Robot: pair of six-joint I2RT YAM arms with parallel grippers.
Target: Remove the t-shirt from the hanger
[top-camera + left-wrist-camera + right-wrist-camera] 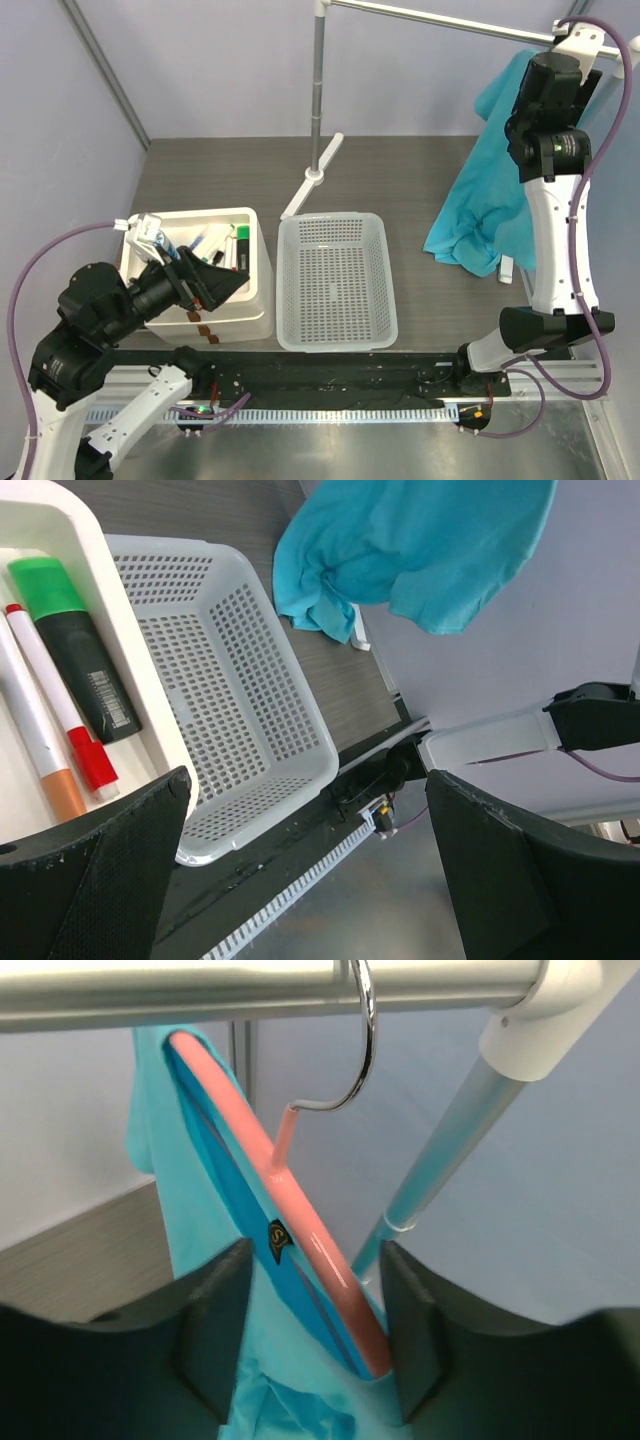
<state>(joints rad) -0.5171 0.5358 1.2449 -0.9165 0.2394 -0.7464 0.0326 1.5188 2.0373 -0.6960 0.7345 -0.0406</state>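
Observation:
The turquoise t-shirt (478, 190) hangs from the grey rail (440, 20) at the back right, its lower end bunched on the table. In the right wrist view the pink hanger (300, 1215) sits inside the t-shirt's (195, 1240) neck opening, and its silver hook (365, 1050) is over the rail (200, 985). My right gripper (315, 1290) is raised just below the rail, open, its fingers on either side of the hanger arm and the collar cloth. My left gripper (215, 285) hovers wide open over the white bin, holding nothing. It is far from the t-shirt (430, 550).
A white perforated basket (337, 340) lies at the table's middle front. Left of it stands a white bin (255, 300) holding markers (75, 650). The rail's upright post (319, 90) and foot stand behind the basket. A second post (440, 1150) runs down close behind the hanger.

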